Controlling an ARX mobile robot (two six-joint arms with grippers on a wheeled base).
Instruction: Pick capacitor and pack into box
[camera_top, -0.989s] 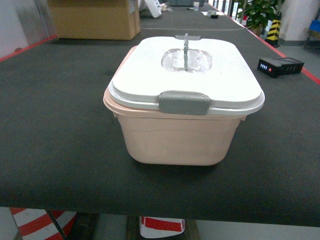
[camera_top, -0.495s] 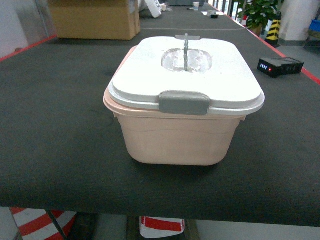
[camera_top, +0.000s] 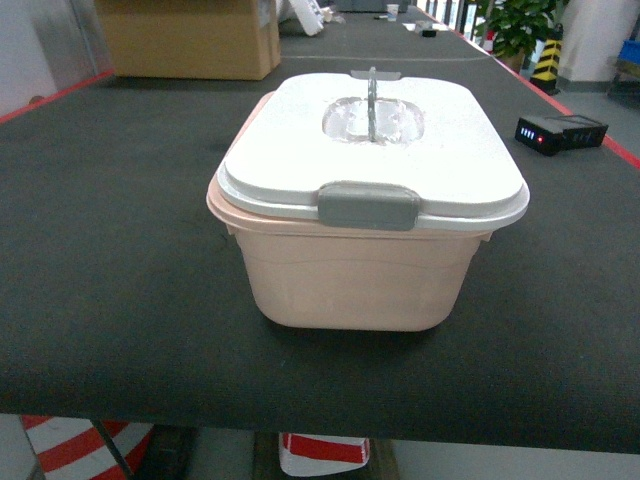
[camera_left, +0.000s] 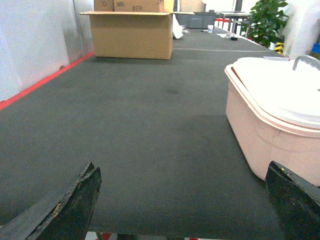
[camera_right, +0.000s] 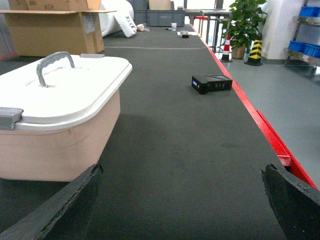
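Observation:
The box (camera_top: 350, 275) is a pale pink tub that stands mid-table with its white lid (camera_top: 400, 160) on, a grey latch (camera_top: 368, 205) at the front and a grey handle (camera_top: 372, 100) upright on top. It also shows at the right of the left wrist view as the box (camera_left: 260, 135), and at the left of the right wrist view as the box (camera_right: 55, 145). My left gripper (camera_left: 182, 200) is open over bare mat, left of the box. Open too, my right gripper (camera_right: 182, 197) hangs over bare mat to the right of it. No capacitor is in view. Neither gripper shows in the head view.
A dark mat (camera_top: 110, 250) covers the table, with red edge lines. A brown cardboard box (camera_top: 190, 38) stands at the back left. A black battery pack with lit LEDs (camera_top: 560, 132) lies at the back right. The table's front edge runs just below the box.

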